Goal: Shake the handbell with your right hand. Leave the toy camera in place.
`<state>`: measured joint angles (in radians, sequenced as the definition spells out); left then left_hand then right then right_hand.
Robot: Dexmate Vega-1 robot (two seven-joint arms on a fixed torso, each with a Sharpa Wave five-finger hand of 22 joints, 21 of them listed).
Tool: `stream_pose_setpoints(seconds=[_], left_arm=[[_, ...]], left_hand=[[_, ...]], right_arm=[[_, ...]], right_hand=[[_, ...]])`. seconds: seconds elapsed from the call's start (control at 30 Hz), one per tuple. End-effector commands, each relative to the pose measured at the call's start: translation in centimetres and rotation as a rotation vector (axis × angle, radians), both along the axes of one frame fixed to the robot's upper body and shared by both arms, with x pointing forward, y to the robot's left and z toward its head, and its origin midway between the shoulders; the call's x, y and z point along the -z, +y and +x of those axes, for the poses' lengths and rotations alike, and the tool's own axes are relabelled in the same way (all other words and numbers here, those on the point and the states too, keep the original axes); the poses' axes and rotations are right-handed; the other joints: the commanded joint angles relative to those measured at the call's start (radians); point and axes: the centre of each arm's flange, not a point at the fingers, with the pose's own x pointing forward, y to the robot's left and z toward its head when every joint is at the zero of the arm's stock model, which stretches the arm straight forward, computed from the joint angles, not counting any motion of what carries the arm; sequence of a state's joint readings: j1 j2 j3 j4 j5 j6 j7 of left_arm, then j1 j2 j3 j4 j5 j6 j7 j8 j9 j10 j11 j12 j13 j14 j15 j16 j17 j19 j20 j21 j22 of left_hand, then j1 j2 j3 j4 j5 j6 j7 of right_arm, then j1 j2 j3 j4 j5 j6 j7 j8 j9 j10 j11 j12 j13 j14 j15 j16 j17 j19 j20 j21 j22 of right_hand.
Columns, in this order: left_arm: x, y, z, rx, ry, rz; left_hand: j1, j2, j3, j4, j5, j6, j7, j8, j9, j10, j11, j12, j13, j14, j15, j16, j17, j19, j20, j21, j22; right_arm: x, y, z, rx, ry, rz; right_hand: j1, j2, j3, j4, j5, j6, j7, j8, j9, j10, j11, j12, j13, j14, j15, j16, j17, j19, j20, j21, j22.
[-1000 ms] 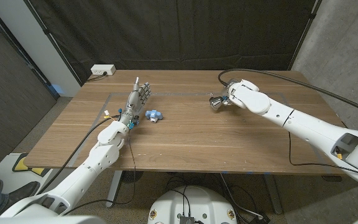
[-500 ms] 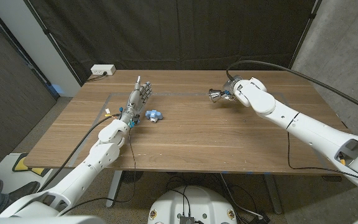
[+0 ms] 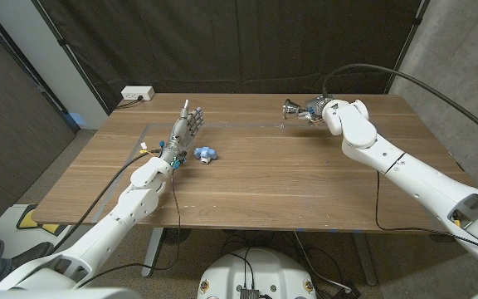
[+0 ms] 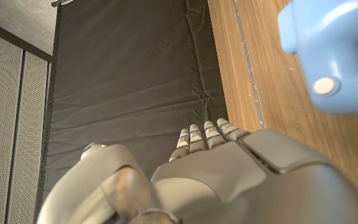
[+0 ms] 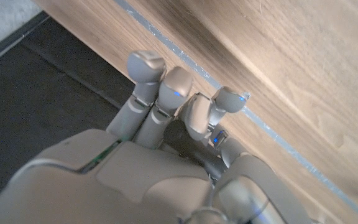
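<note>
A: Where is the handbell [image 3: 292,108] at this moment?

B: It is in the right hand [image 3: 320,110], above the far part of the worktop [image 3: 305,178], near the back edge. In the head view the shiny bell sticks out sideways from the hand, toward the robot's left, and it does not touch the wood.

A: How do the fingers of that hand stand?

B: They are clenched around the handle. In the right wrist view the fingers [image 5: 166,93] are curled in tightly over something dark and metallic. The handle itself is mostly hidden there, so I cannot tell exactly how it lies in the palm.

A: And the toy camera [image 3: 204,154]?

B: The small blue toy sits on the worktop, on the robot's left side, well apart from the bell. It is just beside the left hand [image 3: 183,133], toward the middle of the worktop. In the left wrist view it shows as a large blurred blue shape [image 4: 331,53] with a pale round button.

A: Is the left hand holding it?

B: No. The left hand grips nothing; its fingers [image 4: 204,134] are stretched out and point to the far edge. The hand does not touch the toy.

A: Anything else around?

B: A pale line of tape [image 3: 239,124] runs across the worktop near the back. A white power strip [image 3: 137,94] lies on the far left corner, and a black curtain [image 3: 222,41] hangs behind all.
</note>
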<state>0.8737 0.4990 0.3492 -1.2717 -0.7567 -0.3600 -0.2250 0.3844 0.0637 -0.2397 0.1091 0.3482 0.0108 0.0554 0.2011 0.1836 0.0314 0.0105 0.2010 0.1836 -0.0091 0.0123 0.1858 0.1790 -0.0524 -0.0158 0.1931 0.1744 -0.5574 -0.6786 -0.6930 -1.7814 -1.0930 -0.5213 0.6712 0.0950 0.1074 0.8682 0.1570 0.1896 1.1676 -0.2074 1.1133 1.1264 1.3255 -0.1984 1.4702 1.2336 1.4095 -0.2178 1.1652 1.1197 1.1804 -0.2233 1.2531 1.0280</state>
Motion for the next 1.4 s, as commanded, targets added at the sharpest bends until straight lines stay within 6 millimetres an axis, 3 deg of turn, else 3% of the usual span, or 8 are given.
stream_pose_setpoints(seconds=[0.03,0.3,0.43,0.53,0.97,1.0,1.07,1.4], left_arm=[[0.2,0.1,-0.6,-0.008,0.001,0.002],[0.3,0.1,-0.9,-0.012,-0.001,0.002],[0.3,0.0,-1.1,-0.013,-0.002,0.008],[0.3,0.0,-1.2,-0.014,-0.004,0.006],[0.7,-0.2,-1.4,-0.013,0.006,0.005],[0.7,-0.2,-1.5,-0.013,0.006,0.006],[0.6,-0.2,-1.5,-0.014,0.006,0.008],[-0.1,-0.6,-1.4,-0.009,0.003,0.030]], left_hand=[[0.003,0.006,-0.012,0.000,-0.001,0.005,0.001,0.000,0.005,0.003,0.001,0.002,0.006,-0.002,0.003,0.003,0.004,-0.006,-0.001,0.004,0.005],[0.004,0.008,-0.013,0.000,-0.001,0.006,0.003,0.000,0.005,0.004,0.001,0.002,0.006,-0.002,0.002,0.003,0.004,-0.007,0.001,0.004,0.005],[0.004,0.008,-0.014,0.000,-0.001,0.005,0.002,0.000,0.005,0.004,0.002,0.002,0.006,-0.001,0.002,0.003,0.004,-0.008,0.001,0.004,0.005],[0.005,0.009,-0.014,0.000,-0.001,0.005,0.003,0.000,0.005,0.004,0.002,0.002,0.006,-0.002,0.003,0.003,0.004,-0.009,0.002,0.004,0.005],[0.006,0.010,-0.017,0.000,-0.002,0.005,0.004,0.000,0.005,0.003,0.003,0.001,0.006,-0.002,0.003,0.003,0.004,-0.009,0.004,0.004,0.005],[0.006,0.011,-0.017,0.000,-0.002,0.005,0.004,0.000,0.005,0.003,0.002,0.001,0.006,-0.002,0.003,0.003,0.004,-0.009,0.004,0.004,0.005],[0.006,0.011,-0.018,0.000,-0.002,0.006,0.004,0.000,0.005,0.003,0.003,0.001,0.006,-0.003,0.002,0.002,0.004,-0.010,0.004,0.004,0.005],[0.007,0.012,-0.019,0.000,-0.002,0.005,0.004,-0.001,0.005,0.004,0.001,0.002,0.006,-0.003,0.003,0.002,0.004,-0.011,0.006,0.003,0.005]], right_arm=[[0.1,-2.8,-1.6,-0.058,-0.114,0.433],[0.5,-4.5,-2.5,-0.091,-0.216,0.607],[0.5,-4.7,-3.2,-0.115,-0.279,0.660],[0.5,-4.8,-3.5,-0.135,-0.305,0.695],[1.1,-6.9,-3.7,-0.271,-0.362,1.040],[1.2,-7.0,-3.7,-0.282,-0.365,1.071],[1.5,-7.4,-3.6,-0.312,-0.374,1.148],[3.4,-9.2,-2.8,-0.449,-0.324,1.668]], right_hand=[[-0.014,0.007,0.012,-0.005,-0.005,0.001,-0.001,0.006,-0.004,0.004,0.003,0.082,0.003,0.002,-0.001,0.009,-0.005,0.013,-0.001,-0.009,-0.003],[-0.016,0.008,0.018,-0.010,-0.007,-0.005,0.000,0.007,-0.022,0.007,0.003,0.083,0.003,0.000,0.000,0.016,-0.020,0.027,-0.001,-0.015,-0.003],[-0.016,0.008,0.023,-0.012,-0.008,-0.006,-0.001,0.025,-0.008,0.009,0.003,0.083,0.003,0.002,0.000,0.028,-0.023,0.032,-0.001,-0.019,-0.001],[-0.018,0.009,0.026,-0.011,-0.008,-0.003,0.001,0.023,-0.023,0.009,0.003,0.084,0.003,0.004,0.000,0.035,-0.028,0.034,-0.001,-0.018,0.007],[-0.020,0.009,0.036,-0.011,-0.010,-0.013,-0.001,0.038,-0.026,0.009,0.003,0.084,0.003,0.003,0.000,0.051,-0.046,0.041,-0.001,-0.018,0.035],[-0.021,0.009,0.037,-0.011,-0.010,-0.015,0.000,0.044,-0.018,0.009,0.003,0.084,0.003,0.000,0.000,0.054,-0.046,0.042,-0.001,-0.019,0.037],[-0.020,0.009,0.038,-0.011,-0.010,-0.016,0.003,0.030,-0.045,0.009,0.003,0.084,0.003,0.003,0.000,0.057,-0.047,0.043,-0.001,-0.020,0.038],[-0.020,0.011,0.048,-0.011,-0.011,-0.021,0.001,0.052,-0.038,0.008,0.003,0.083,0.003,0.003,0.000,0.072,-0.058,0.055,-0.001,-0.007,0.083]])
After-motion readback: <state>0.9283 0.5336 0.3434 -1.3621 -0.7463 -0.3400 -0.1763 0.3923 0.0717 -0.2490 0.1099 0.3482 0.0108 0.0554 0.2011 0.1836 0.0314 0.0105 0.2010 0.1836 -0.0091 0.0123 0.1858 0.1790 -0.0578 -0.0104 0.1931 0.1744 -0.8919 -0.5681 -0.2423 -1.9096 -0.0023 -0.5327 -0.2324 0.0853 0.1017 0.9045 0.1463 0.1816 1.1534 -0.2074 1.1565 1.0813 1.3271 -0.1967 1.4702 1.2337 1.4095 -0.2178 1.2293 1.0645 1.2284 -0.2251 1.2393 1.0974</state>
